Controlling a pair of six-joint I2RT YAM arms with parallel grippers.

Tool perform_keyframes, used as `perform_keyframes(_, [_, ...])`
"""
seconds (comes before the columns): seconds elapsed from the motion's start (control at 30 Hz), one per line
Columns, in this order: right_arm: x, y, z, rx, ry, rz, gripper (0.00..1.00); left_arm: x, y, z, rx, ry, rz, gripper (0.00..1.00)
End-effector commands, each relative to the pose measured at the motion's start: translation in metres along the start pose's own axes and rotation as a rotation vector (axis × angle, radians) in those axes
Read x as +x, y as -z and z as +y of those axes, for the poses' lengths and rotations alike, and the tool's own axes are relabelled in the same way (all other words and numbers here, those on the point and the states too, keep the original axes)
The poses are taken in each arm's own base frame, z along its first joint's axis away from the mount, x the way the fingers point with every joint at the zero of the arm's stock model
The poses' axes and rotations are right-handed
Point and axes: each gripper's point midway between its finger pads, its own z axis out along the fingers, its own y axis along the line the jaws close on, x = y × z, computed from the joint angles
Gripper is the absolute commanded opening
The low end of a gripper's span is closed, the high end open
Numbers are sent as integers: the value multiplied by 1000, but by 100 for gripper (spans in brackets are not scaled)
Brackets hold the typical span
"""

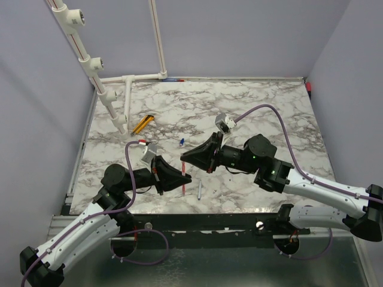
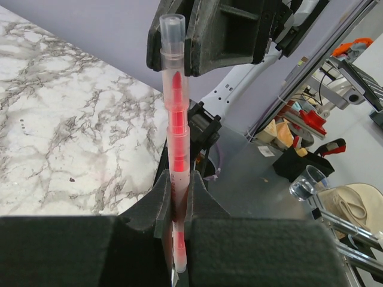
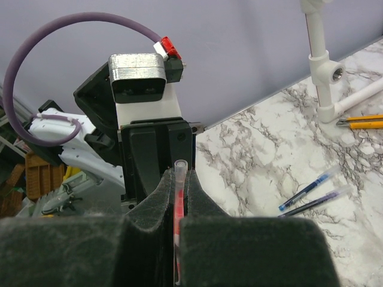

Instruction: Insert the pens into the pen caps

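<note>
Your left hand point(image 1: 184, 177) was pinching the red pen point(image 2: 178, 119) low on its barrel, apparently clear of the desk point(image 1: 269, 113). Your right hand point(image 3: 178, 179) was pressed together on the same pen's other end, so the two hands faced each other with that one pen between them. I couldn't tell whether a cap sat on that end; the clear tip looked bare. Beyond the hands, toward the far side, two blue pens point(image 3: 308, 188) lay side by side on the desk, untouched; I could make out no caps on them. By my judgement you were on the first pen, with both blue ones left.
</note>
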Motion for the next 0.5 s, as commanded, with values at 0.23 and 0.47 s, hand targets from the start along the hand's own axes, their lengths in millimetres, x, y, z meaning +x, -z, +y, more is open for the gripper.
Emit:
perform_keyframes(0.23, [12, 2, 2, 9, -10, 28, 1, -7, 0, -4, 8, -25, -34, 0])
perform_keyframes(0.47, [19, 4, 5, 6, -22, 38, 1, -10, 0, -2, -7, -32, -54, 0])
